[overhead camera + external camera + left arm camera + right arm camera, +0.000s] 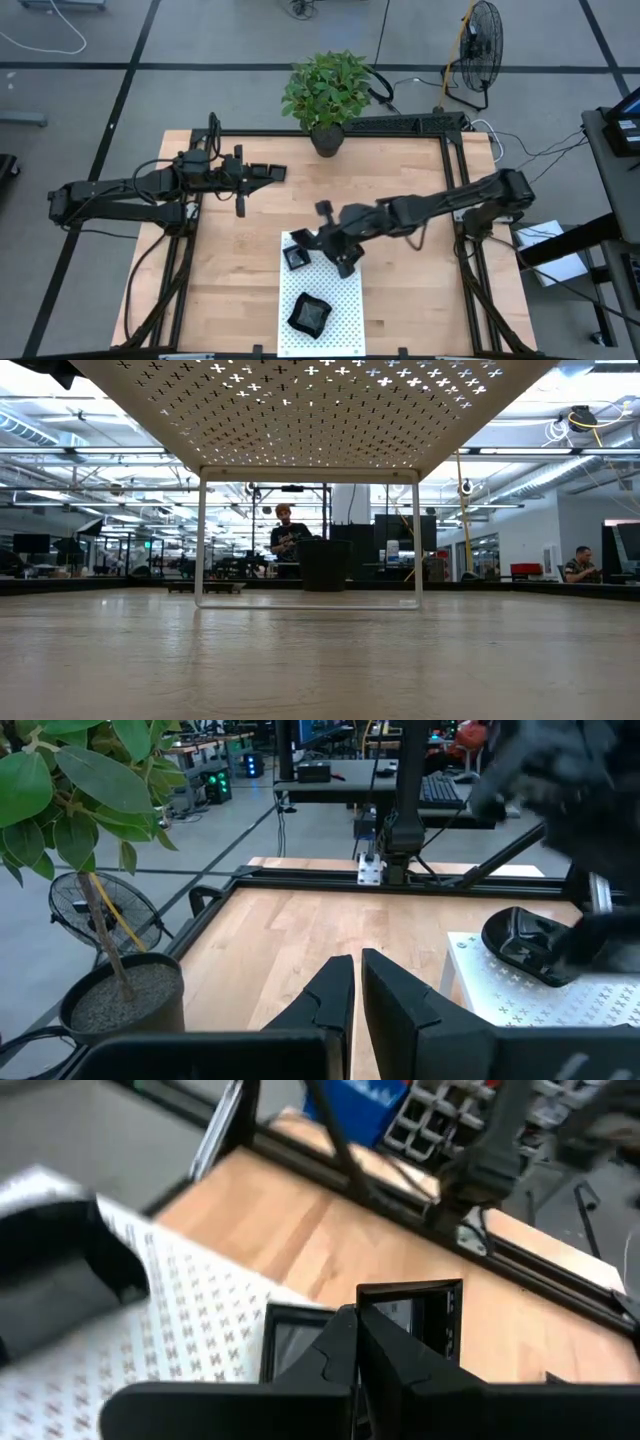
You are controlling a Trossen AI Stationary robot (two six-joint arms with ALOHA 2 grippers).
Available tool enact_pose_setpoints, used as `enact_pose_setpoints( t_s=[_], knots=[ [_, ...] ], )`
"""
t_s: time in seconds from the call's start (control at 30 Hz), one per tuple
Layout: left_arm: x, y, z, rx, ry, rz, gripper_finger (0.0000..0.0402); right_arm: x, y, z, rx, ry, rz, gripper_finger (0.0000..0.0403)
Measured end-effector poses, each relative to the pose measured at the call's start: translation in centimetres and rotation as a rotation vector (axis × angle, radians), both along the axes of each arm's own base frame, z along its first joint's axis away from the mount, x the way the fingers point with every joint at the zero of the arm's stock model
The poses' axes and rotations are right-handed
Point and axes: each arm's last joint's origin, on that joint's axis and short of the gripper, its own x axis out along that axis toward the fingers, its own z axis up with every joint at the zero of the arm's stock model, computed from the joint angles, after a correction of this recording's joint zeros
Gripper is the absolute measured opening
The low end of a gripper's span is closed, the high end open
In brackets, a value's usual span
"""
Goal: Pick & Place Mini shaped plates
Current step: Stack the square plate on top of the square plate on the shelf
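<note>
Five glossy black mini plates show. A square one (297,258) (290,1342) and an irregular one (310,314) rest flat on the white dotted mat (340,300). A second square one (415,1320) sits at my right gripper (356,1325), which is shut on it above the mat's far end (308,240). My left gripper (275,173) (357,970) waits shut over two more square ones near the table's far left. The low view shows neither gripper. My right gripper pinches the square plate by one side rim (368,1305), one finger inside the dish and one outside. The fingers come slanting down from the table's right. The plate looks tilted, its hollow facing the wrist camera. The gripper body hides its lower edge.
A potted plant (325,95) (125,995) stands at the middle of the table's far edge. A floor fan (480,45) is beyond the table. A black rail frame (455,170) runs along the table's sides. Bare wood (400,290) lies on both sides of the mat.
</note>
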Motion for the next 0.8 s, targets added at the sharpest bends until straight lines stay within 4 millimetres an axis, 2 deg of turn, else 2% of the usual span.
enact_pose_setpoints(
  t_s=[0.13, 0.23, 0.8],
  knots=[
    [0.0, 0.0, 0.0, 0.0, 0.0, 0.0, 0.0031, 1.3, 0.5, -2.3, -0.103, 0.035, 0.052, 0.0],
    [0.0, 0.0, 0.0, 0.0, 0.0, 0.0, 0.0031, 2.0, 0.9, -3.2, -0.136, 0.021, 0.073, 0.0],
    [0.0, 0.0, 0.0, 0.0, 0.0, 0.0, 0.0031, 2.2, 1.4, -3.7, -0.129, 0.03, 0.088, 0.0]
  ],
)
